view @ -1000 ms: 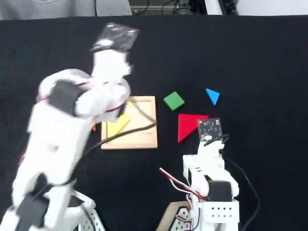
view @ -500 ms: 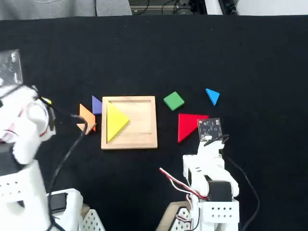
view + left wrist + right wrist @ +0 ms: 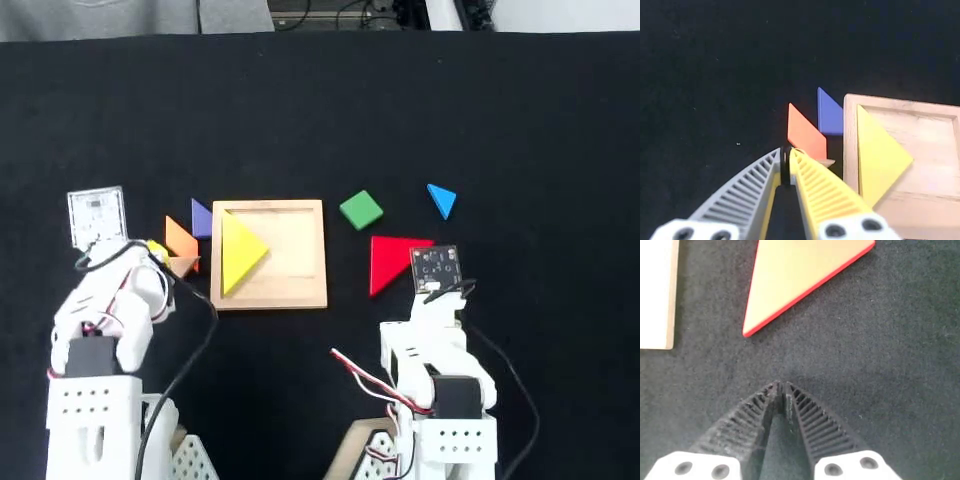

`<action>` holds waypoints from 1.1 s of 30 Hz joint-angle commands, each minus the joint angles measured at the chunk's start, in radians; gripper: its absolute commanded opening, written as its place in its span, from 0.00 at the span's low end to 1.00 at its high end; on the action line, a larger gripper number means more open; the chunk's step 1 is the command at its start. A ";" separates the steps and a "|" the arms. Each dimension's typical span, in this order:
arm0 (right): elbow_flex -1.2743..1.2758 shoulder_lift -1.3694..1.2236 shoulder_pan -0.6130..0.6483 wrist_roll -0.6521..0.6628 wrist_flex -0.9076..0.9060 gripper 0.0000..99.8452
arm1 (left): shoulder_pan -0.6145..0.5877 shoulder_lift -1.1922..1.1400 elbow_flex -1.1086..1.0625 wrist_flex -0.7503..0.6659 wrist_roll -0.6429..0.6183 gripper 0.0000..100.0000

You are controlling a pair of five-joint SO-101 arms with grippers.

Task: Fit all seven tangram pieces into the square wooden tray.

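The large yellow triangle [image 3: 240, 252] is seen flat inside the wooden tray [image 3: 300, 285]. Its long edge runs along the tray's left wall, far to near, and its apex points right toward the tray's middle. The orange piece [image 3: 180, 241] and dark blue triangle [image 3: 201, 219] are laid just outside the tray's left wall. The green square [image 3: 361, 210], light blue triangle [image 3: 441, 199] and red triangle [image 3: 392, 262] are spread to the right of the tray on the black cloth [image 3: 500, 120].

One second ago the left arm was stretched over the tray. Half a second ago it was swung out to the table's left edge. Now it is folded back left of the tray. The yellow triangle, the loose pieces and the right arm are unchanged.

The left gripper [image 3: 786, 159] is pinched closed and empty, with its tips just beside the orange piece [image 3: 806, 134]. The yellow triangle [image 3: 880, 157] and tray [image 3: 935, 145] are near, on its right. The right gripper [image 3: 781, 390] is closed on nothing, near the red triangle's [image 3: 800, 275] corner and apart from it.
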State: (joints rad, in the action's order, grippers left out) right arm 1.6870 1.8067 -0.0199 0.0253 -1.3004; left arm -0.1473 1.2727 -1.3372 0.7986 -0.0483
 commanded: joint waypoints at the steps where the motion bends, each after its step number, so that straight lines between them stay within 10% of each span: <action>1: -0.002 0.087 0.008 -0.008 -0.006 0.01 | 0.008 0.078 -0.035 -0.021 -0.011 0.05; 15: -0.002 0.087 0.008 -0.008 -0.006 0.01 | 0.005 0.565 -0.297 -0.014 -0.008 0.05; 33: -0.002 0.087 0.014 -0.008 -0.006 0.01 | -0.104 0.548 -0.355 -0.084 -0.008 0.14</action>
State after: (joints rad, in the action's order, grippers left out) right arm 1.6870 1.8067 -0.0199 0.0253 -1.3004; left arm -0.2348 1.8098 -1.6763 0.7587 -0.0483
